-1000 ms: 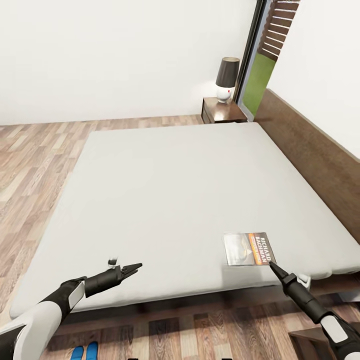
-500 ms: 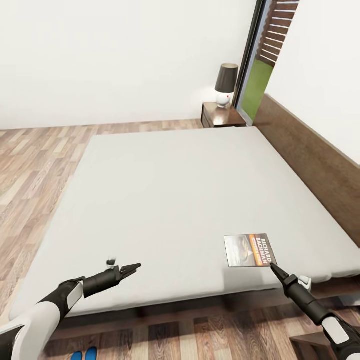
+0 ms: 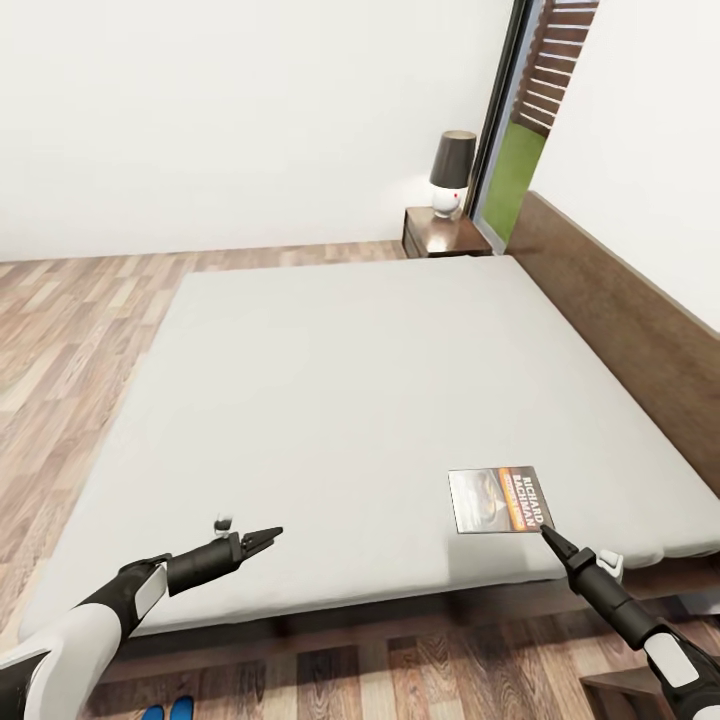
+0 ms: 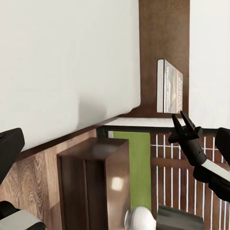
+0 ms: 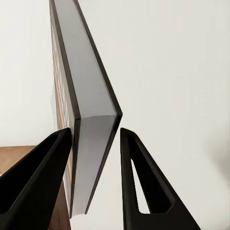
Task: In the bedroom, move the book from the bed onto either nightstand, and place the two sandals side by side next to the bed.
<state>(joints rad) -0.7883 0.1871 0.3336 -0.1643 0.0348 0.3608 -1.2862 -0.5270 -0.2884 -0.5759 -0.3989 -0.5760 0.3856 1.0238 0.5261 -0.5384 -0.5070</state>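
Status: neither part of the task looks done. The thick dark hardcover book with the orange band (image 3: 499, 500) is held in the air by the right pincer, above the pale grey-white mattress of the large dark-framed bed (image 3: 340, 400), near its front corner. It is not on the glossy dark-brown nightstand (image 3: 445, 232), which stands well beyond the right pincer (image 3: 548, 533) at the far side of the bed, under a black-shaded lamp (image 3: 452, 172).

Right pincer: tip at the book's near corner. In the right wrist view its fingers (image 5: 45, 167) stand narrowly apart with the book's corner between them; they hold it. Judged: grasp in hand, book already lifted off the bed.

Left pincer (image 3: 270, 536): hovering over the mattress edge, well away from the book, empty, fingers wide open.

Two bright blue sandals (image 3: 168, 711): partly visible on the wood-plank floor behind and below the left pincer; placement cannot be judged.

Versus half a second ago: no visible shift in the book or in either arm.
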